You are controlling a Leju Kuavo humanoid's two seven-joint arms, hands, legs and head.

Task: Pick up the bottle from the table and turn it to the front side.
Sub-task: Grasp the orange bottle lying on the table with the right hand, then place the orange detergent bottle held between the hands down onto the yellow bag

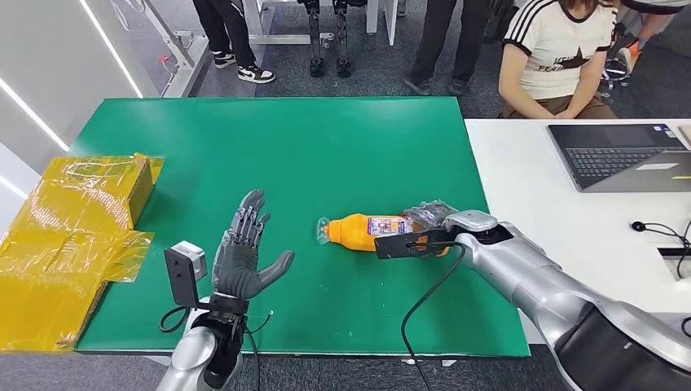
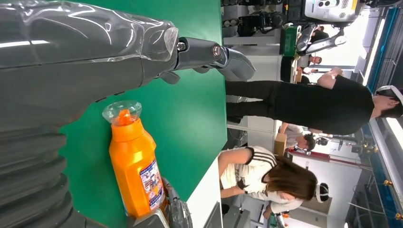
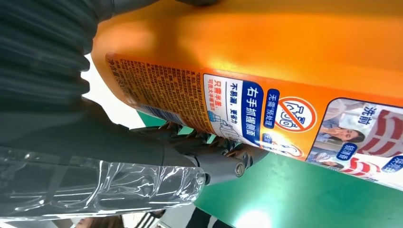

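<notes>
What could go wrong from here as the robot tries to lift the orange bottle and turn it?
1. The right hand sits at the base end of the lying bottle, so the cap end may sag or slip on lifting.
2. The bottle's smooth plastic may twist in the fingers while turning.
3. The left hand hovers apart, giving no support.

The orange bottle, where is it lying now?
In the head view the orange bottle lies on its side on the green table, right of centre, at the right hand.

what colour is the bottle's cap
Clear over an orange nozzle on the bottle, best in the left wrist view.
</notes>
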